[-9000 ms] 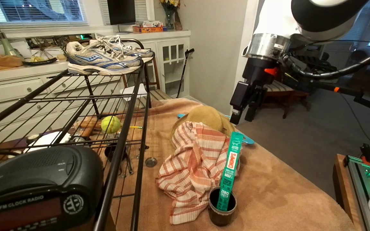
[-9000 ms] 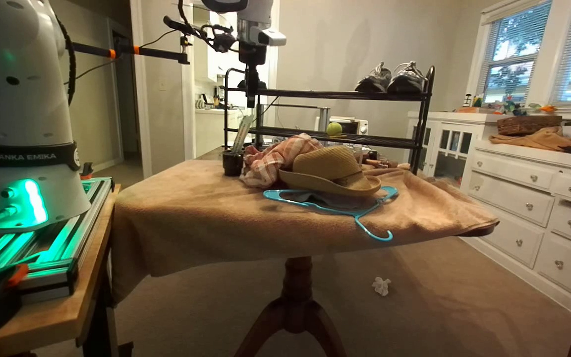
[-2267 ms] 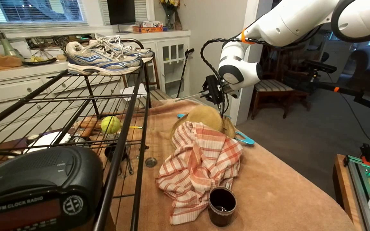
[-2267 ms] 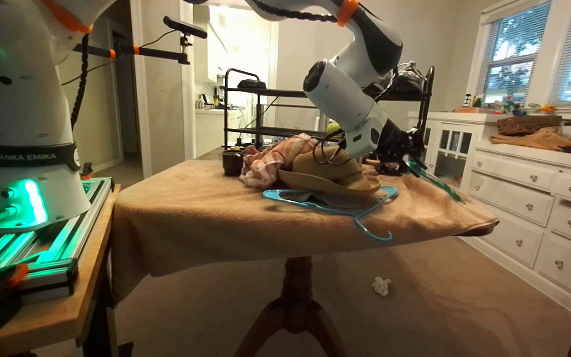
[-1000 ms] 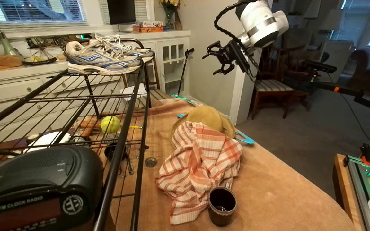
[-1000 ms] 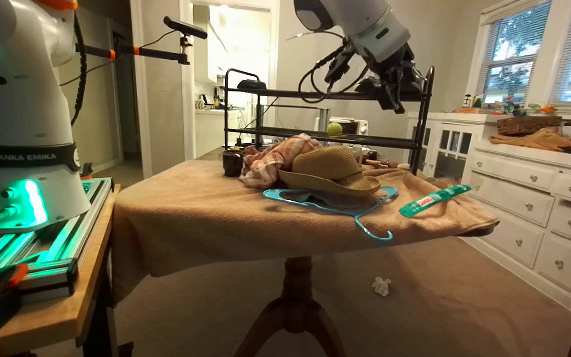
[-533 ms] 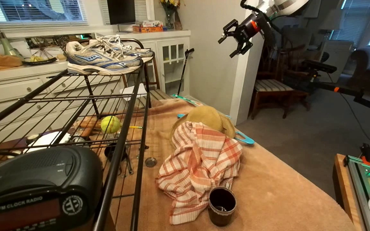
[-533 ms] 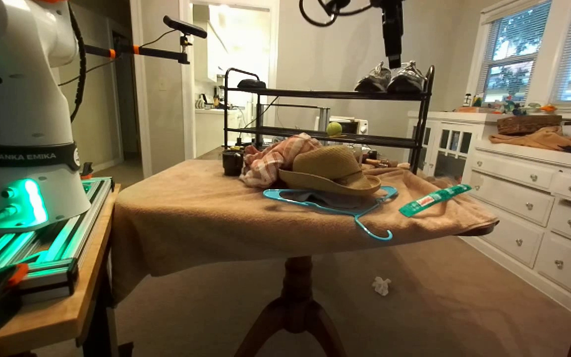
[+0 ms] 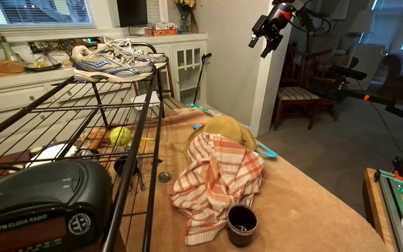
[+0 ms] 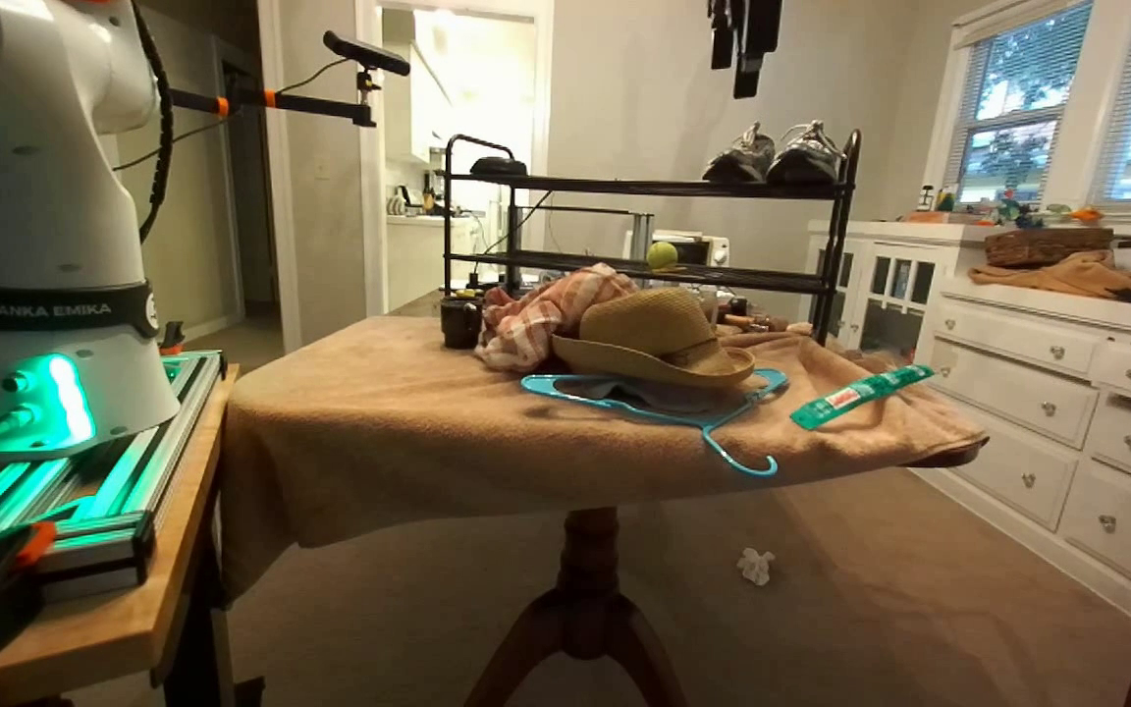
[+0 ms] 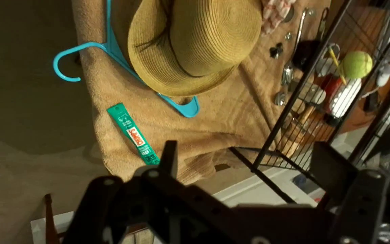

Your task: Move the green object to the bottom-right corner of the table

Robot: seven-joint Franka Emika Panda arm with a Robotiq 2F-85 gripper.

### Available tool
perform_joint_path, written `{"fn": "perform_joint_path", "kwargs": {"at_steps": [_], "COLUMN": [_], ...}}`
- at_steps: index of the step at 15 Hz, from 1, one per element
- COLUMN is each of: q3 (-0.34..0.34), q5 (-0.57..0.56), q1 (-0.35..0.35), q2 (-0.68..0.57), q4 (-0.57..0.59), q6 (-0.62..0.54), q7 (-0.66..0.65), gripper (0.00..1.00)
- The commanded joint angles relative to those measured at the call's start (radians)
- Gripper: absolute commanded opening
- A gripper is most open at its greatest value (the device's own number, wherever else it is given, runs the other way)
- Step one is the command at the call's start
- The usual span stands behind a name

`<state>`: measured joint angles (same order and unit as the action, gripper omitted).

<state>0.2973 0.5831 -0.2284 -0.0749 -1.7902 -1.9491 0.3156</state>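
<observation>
Fingers (image 11: 170,157): spread wide apart, well above the counter (image 10: 379,378)
Green stick (image 11: 134,135): lying on the counter near a corner
Blue hanger (image 11: 114,51): near the stick, reaching past the counter's edge
Straw hat (image 11: 212,37): overlapping the hanger

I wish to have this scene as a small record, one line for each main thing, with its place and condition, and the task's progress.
Green stick: lying on the covered table near a corner, unheld
Tool: open, raised, apart from the stick
Hanger: partly under the hat, reaching past the table edge
Striped cloth: crumpled, between hat and dark cup
Dark cup: upright
Rack: shoes and clock radio on top
Progress: stick probably delivered, if this corner is meant
</observation>
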Motion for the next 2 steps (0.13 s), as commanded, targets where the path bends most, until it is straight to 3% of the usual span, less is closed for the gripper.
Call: {"fn": "perform_joint_path", "kwargs": {"at_steps": [1,2], "q3": [-0.026,-0.027], "q5": [-0.006,-0.006], "q1": [-0.022,-0.023], "q2": [-0.002,-0.002], "q4": [0.008,0.009], "q6": [0.007,0.006], "q7": [0.000,0.000], "gripper": [1.00,1.00]}}
